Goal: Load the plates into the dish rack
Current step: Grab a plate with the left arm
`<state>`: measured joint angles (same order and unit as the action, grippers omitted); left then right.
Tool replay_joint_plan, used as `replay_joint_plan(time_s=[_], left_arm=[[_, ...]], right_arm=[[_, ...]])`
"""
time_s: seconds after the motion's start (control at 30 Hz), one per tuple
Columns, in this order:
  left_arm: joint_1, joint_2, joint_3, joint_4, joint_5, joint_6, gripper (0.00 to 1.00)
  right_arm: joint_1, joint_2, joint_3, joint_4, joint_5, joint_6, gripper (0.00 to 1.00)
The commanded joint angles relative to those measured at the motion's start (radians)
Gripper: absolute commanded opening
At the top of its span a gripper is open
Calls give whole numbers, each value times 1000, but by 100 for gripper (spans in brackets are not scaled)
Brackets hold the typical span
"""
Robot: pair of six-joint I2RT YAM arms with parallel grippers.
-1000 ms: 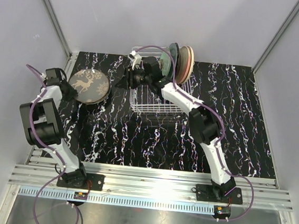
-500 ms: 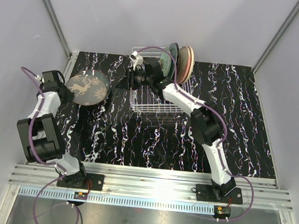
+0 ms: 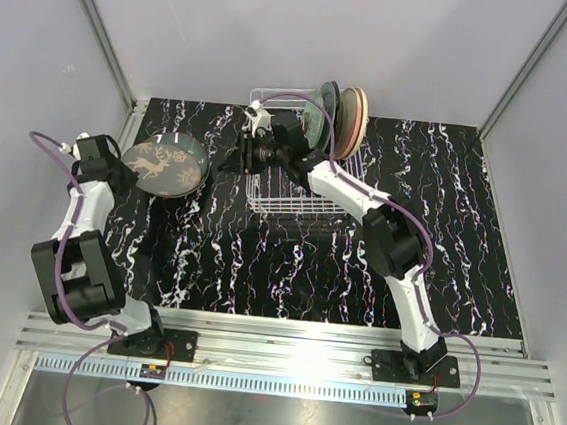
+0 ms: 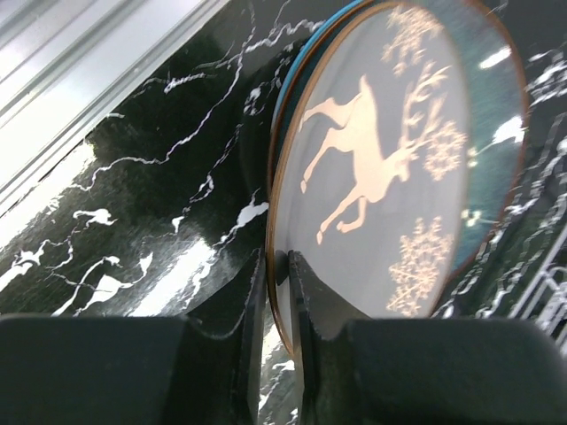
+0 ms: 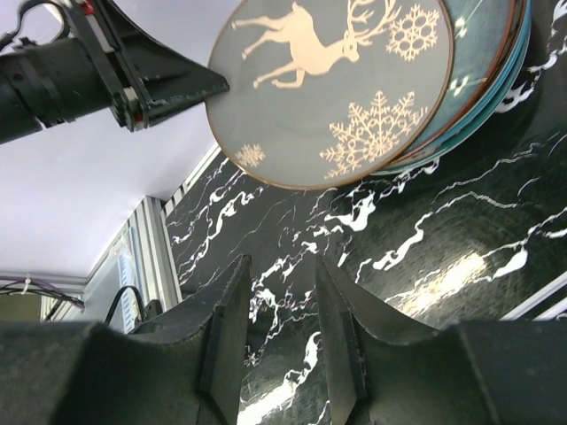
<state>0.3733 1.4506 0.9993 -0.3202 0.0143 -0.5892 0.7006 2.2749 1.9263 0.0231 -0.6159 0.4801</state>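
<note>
Grey-brown deer plate (image 4: 390,168) is pinched by its rim in my left claw (image 4: 276,292), tilted above the remaining stack (image 5: 487,62) at the far left of the counter (image 3: 259,260). My right claw (image 5: 279,301) hangs part-open and empty beside the dish rack (image 3: 284,205), where several plates (image 3: 341,113) already stand.

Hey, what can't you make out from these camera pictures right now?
Top view: the deer plate covers the plates beneath; their number is unclear.
Top view: the right arm hides part of the dish rack; racked plates stand edge-on, patterns unreadable.
Left wrist: dish rack cut off by the right edge.
</note>
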Motion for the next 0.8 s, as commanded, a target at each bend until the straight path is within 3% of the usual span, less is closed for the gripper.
replay_joint_plan(time_s=[0.0,0.43,0.77], left_arm=[[3,-71,-16,147,-19,-49,0],[3,-125,-106,374,29,-230,0],[42,-139,-131,411,121,-323,0]], right_arm=[[20,-106,-22,15,22,25,42],[43,-135,-46,17,67,140,45],[45,-129,-99,46,149,271,48]])
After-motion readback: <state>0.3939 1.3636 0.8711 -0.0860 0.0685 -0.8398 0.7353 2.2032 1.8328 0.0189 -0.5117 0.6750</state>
